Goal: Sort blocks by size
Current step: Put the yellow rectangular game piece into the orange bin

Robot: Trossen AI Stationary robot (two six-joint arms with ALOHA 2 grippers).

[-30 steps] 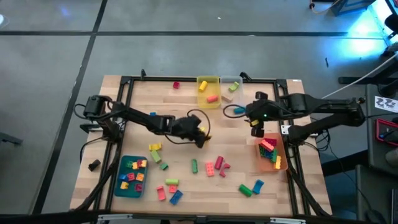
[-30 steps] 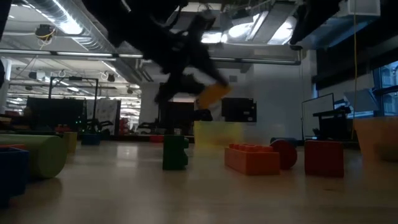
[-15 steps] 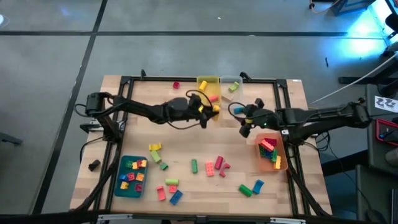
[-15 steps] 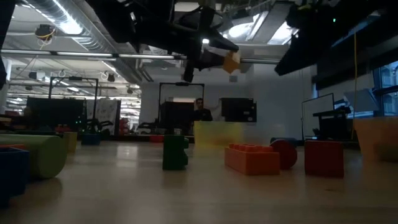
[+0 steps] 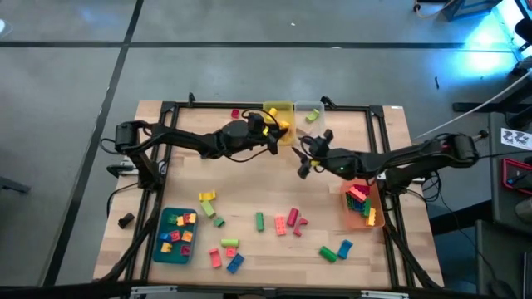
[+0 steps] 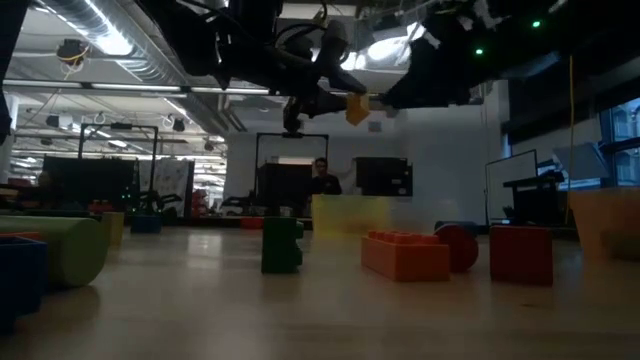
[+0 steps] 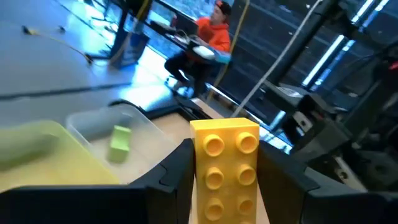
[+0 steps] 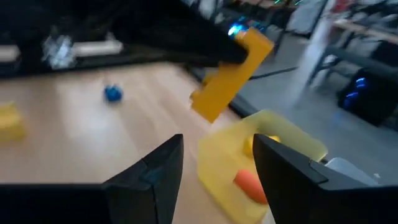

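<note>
Yellow studded plastic brick (image 7: 225, 163) sits clamped in your left end effector (image 5: 273, 133) beside the translucent yellow bin (image 5: 280, 111) at the worktop's far edge; your right end effector (image 8: 214, 168), empty and part-open, crowds close.

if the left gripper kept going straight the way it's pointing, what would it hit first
Probably the right arm. The left gripper, shut on a yellow block, points nearly level toward the table's right side, with the right arm ahead and the yellow and clear bins off to its left and below. It is carried high, so it wouldn't hit the bins.
</note>
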